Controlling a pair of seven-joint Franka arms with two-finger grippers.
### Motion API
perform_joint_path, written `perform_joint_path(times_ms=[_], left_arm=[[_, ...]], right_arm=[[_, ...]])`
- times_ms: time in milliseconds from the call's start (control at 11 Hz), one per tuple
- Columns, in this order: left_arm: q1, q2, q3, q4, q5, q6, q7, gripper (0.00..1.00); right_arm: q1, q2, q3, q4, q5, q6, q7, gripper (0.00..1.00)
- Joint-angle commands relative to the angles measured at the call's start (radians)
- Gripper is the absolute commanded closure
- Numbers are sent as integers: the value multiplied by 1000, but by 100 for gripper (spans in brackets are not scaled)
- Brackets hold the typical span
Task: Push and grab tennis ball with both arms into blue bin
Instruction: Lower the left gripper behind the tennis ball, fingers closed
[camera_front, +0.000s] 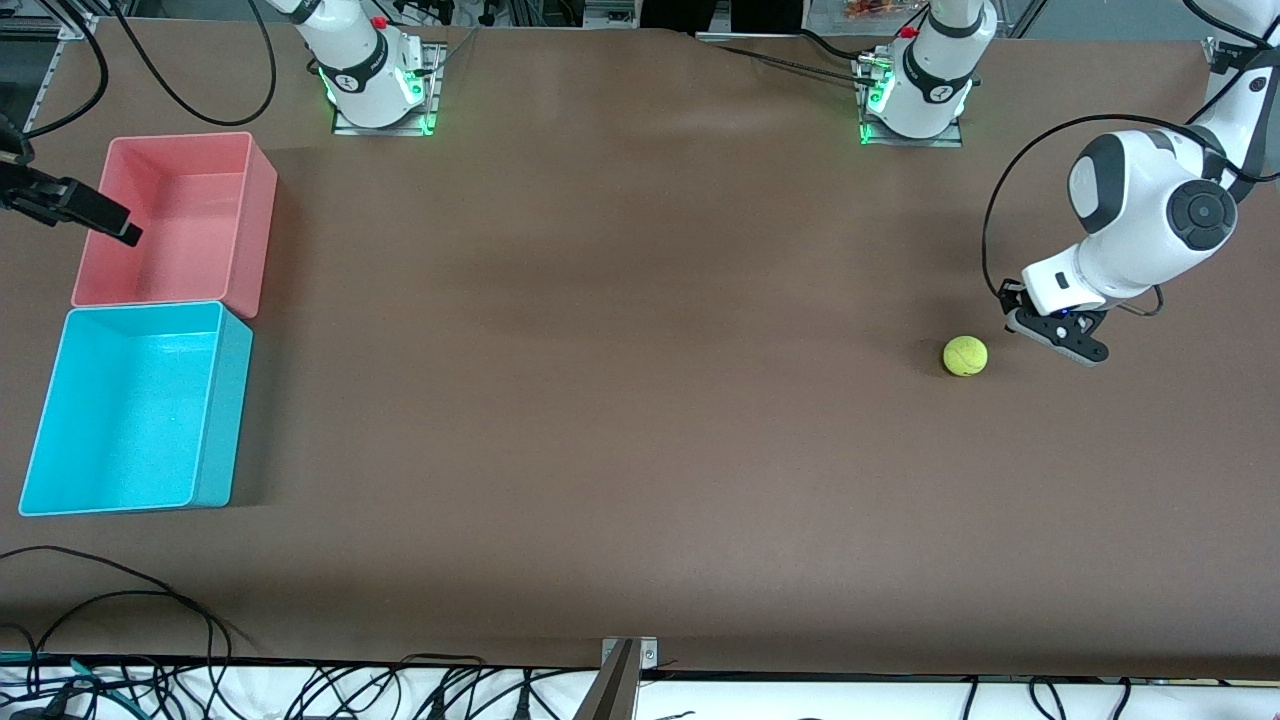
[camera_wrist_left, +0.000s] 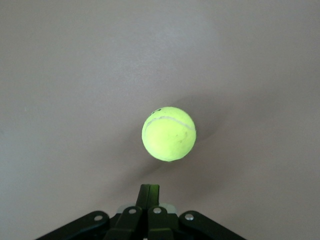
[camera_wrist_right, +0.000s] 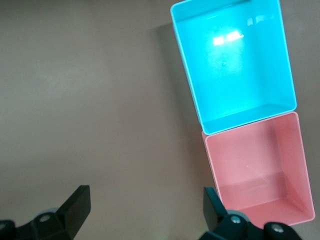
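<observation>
The tennis ball (camera_front: 965, 355) lies on the brown table toward the left arm's end. My left gripper (camera_front: 1057, 338) sits low beside it, shut and holding nothing. In the left wrist view the ball (camera_wrist_left: 169, 133) rests a short gap ahead of the closed fingertips (camera_wrist_left: 151, 192). The blue bin (camera_front: 130, 410) stands empty at the right arm's end of the table. My right gripper (camera_front: 125, 230) hovers at the pink bin's outer edge. The right wrist view shows that gripper (camera_wrist_right: 145, 207) open and empty, looking down on the blue bin (camera_wrist_right: 235, 60).
A pink bin (camera_front: 170, 220) of the same size touches the blue one, farther from the front camera, and shows empty (camera_wrist_right: 260, 170). Cables (camera_front: 120, 600) trail along the table's front edge beside a metal bracket (camera_front: 625, 670). Bare brown table lies between ball and bins.
</observation>
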Motion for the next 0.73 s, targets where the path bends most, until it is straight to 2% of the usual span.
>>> perform_joint_path(times_ms=[0, 457, 639], left_arm=[[23, 29, -3, 17, 4, 24, 364, 100], [58, 123, -2, 23, 4, 122, 807, 100], [60, 192, -2, 64, 1, 125, 932, 100]], right_arm=[[0, 6, 13, 46, 9, -34, -38, 0], [1, 13, 39, 46, 22, -40, -42, 0], [0, 13, 38, 44, 24, -45, -42, 0]])
